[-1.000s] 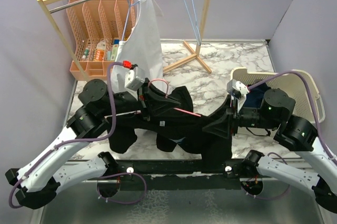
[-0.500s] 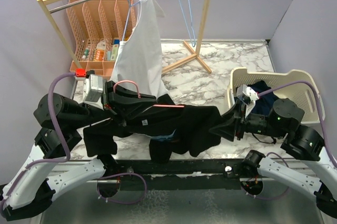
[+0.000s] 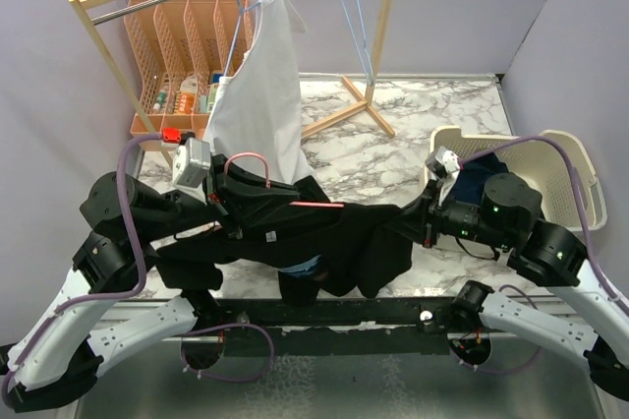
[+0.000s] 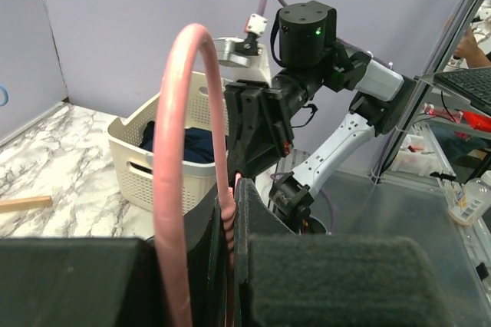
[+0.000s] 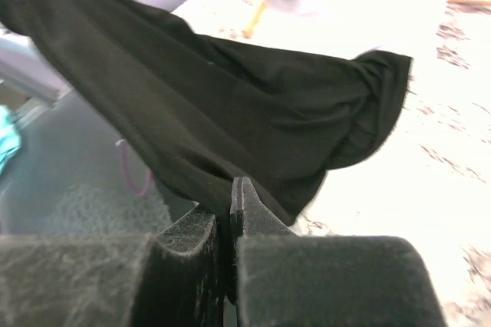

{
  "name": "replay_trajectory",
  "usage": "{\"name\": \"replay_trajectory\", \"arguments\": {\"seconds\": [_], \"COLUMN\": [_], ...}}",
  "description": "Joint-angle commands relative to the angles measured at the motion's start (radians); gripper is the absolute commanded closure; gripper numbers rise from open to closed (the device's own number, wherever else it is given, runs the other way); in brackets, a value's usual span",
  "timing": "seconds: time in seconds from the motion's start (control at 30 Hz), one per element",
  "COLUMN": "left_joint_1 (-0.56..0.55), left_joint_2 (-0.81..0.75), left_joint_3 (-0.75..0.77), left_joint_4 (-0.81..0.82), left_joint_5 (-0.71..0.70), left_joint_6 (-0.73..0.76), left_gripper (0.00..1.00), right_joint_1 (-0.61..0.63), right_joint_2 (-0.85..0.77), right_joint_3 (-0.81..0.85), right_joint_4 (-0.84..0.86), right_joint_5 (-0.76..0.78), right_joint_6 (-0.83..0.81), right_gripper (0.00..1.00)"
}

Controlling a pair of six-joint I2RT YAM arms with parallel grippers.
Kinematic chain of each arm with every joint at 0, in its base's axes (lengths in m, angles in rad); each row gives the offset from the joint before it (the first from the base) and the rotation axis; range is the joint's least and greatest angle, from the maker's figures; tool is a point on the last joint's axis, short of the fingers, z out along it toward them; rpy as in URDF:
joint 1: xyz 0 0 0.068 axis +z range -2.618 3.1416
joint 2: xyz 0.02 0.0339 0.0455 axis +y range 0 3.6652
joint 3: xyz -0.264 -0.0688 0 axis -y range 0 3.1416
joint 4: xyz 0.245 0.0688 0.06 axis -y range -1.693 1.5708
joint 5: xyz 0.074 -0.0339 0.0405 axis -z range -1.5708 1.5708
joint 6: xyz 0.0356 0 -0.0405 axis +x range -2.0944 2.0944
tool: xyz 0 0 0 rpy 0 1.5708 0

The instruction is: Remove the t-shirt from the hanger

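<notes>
We see a white marble-patterned surface (image 3: 393, 144) with a cream perforated plastic laundry basket (image 3: 580, 178) at its right side, and we place everything else from that basket. Well to the basket's left and behind it stands a light wooden clothes rack (image 3: 386, 6) with a metal rail across the top. The black fabric t-shirt (image 3: 334, 232) is held off the surface just to the left of the basket, stretched sideways between the two hands with its lower folds sagging. Further left of the basket and behind the shirt, a white sleeveless fabric top (image 3: 260, 94) hangs from the rail on a blue wire hanger (image 3: 236, 21). An orange plastic slotted organiser (image 3: 172, 40) stands at the far left, well apart from the basket. Inside the basket lie dark blue folded clothes (image 3: 482, 178). The right hand (image 5: 231, 189), nearest the basket, has its fingers pressed together on a fold of the shirt. The left hand (image 4: 233, 204), at the shirt's end away from the basket, is closed narrowly around the pink curved hanger (image 4: 170, 189). The hanger's loop rises above the fingers, and its bar shows along the shirt's upper edge.
</notes>
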Motion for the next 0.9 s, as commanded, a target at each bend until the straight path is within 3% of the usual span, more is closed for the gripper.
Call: {"name": "replay_trajectory", "arguments": {"seconds": [0.0, 0.17, 0.27, 0.53, 0.67, 0.73, 0.83, 0.87], "left_joint_1": [0.007, 0.006, 0.006, 0.007, 0.007, 0.007, 0.006, 0.006], "left_joint_2": [-0.040, -0.084, -0.108, -0.171, -0.205, -0.210, -0.190, -0.179], "left_joint_3": [0.012, 0.025, 0.044, 0.071, 0.021, -0.013, -0.060, -0.073], "left_joint_4": [0.013, -0.037, -0.057, -0.050, 0.015, 0.051, 0.102, 0.115], "left_joint_5": [-0.038, -0.112, -0.156, -0.240, -0.262, -0.261, -0.238, -0.228], "left_joint_6": [-0.009, 0.019, 0.038, 0.062, 0.039, 0.024, 0.008, 0.004], "left_gripper": [1.00, 1.00, 1.00, 1.00, 1.00, 1.00, 1.00, 1.00], "right_joint_1": [0.002, 0.002, 0.002, 0.002, 0.002, 0.003, 0.002, 0.002], "right_joint_2": [0.030, 0.019, -0.005, 0.003, 0.014, 0.004, -0.018, -0.024], "right_joint_3": [0.031, 0.060, 0.063, 0.045, 0.022, 0.014, 0.041, 0.058], "right_joint_4": [-0.070, -0.224, -0.287, -0.296, -0.222, -0.154, -0.099, -0.094], "right_joint_5": [0.293, 0.635, 0.734, 0.669, 0.519, 0.384, 0.237, 0.223], "right_joint_6": [0.047, 0.157, 0.217, 0.225, 0.172, 0.124, 0.079, 0.068], "right_gripper": [0.99, 0.99, 0.99, 0.99, 0.99, 0.92, 0.62, 0.57]}}
